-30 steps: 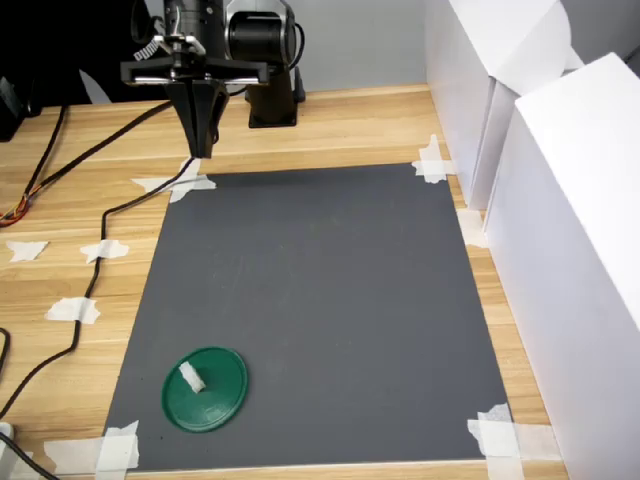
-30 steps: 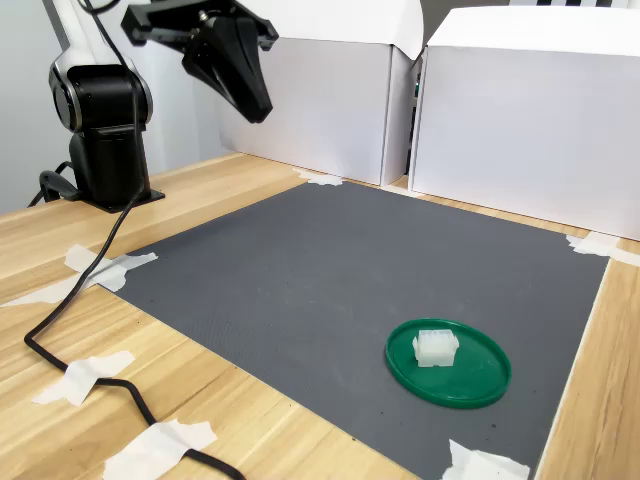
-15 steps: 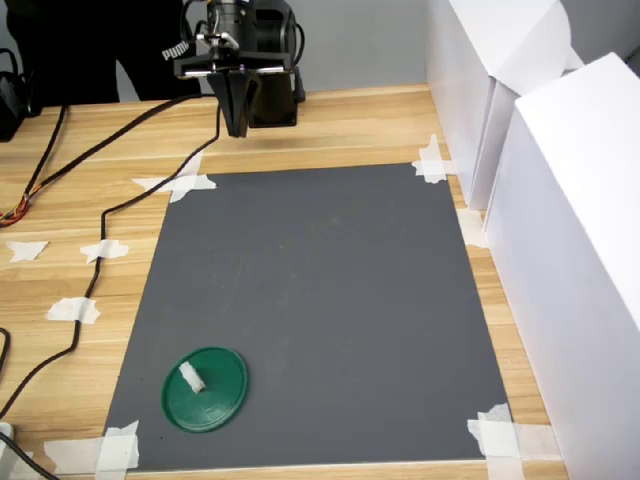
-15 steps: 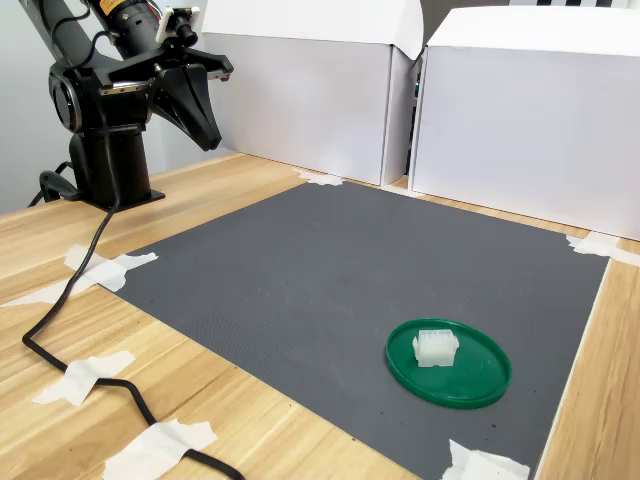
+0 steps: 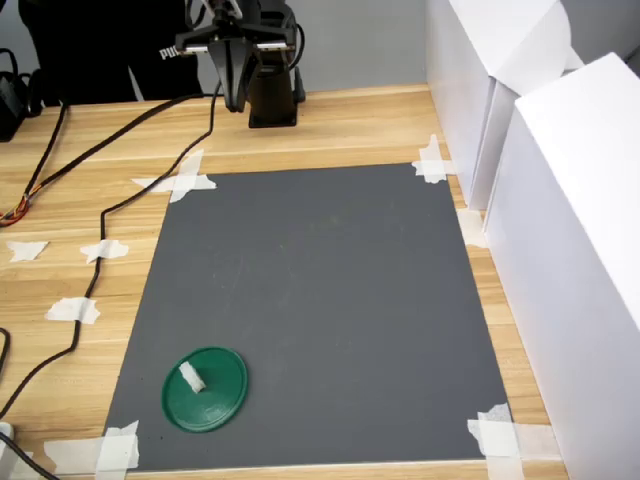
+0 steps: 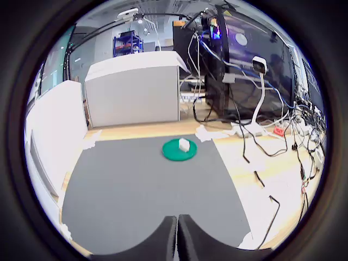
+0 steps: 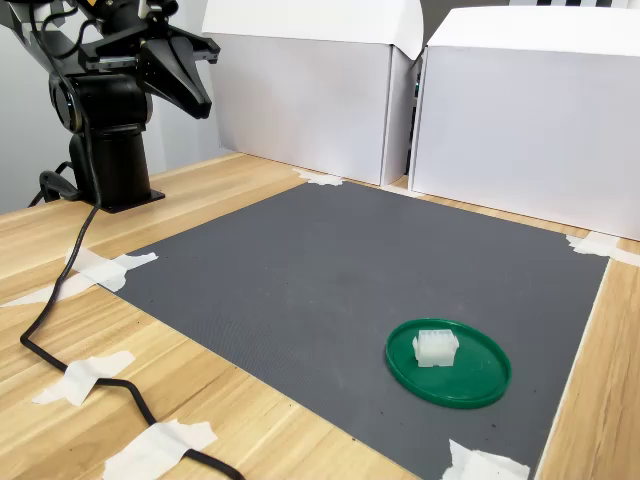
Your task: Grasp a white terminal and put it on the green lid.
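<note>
End effector (image 5: 235,100) closed, empty, raised by the arm's base, tilted well off vertical. Terminal (image 7: 435,347) sits on lid (image 7: 475,380), well apart across the mat.

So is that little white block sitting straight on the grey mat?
No, in the second exterior view the white terminal rests on the green lid, which itself lies on the grey mat.

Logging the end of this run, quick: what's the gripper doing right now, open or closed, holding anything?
Gripper: shut and empty, fingers together in the wrist view, raised near the arm's base. The white terminal sits on the green lid.
</note>
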You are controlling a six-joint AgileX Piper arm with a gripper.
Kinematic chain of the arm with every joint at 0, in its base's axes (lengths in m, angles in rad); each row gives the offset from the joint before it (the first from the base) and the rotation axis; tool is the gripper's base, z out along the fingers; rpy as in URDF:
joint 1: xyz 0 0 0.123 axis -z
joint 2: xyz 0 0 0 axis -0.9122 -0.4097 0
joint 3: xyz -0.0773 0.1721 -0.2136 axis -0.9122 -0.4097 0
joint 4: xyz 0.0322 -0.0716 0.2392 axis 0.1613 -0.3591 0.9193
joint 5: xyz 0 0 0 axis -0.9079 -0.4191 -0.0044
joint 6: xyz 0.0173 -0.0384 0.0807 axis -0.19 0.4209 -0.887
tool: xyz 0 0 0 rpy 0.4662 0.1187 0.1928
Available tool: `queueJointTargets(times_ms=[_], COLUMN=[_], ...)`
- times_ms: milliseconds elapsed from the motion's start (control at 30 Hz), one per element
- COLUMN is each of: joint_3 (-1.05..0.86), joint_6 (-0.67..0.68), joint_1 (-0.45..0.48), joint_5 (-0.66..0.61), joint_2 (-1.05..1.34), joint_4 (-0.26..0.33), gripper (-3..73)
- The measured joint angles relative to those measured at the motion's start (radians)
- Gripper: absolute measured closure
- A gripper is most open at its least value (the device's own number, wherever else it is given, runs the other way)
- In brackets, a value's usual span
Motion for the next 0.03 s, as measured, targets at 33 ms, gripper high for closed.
queueJointTargets(times_ms=[33], joint_3=[0.000], joint_6=[0.000], joint_1=[0.000], joint_5=[0.000], joint_2=[0.013], joint_4=[0.000], gripper=[71.1])
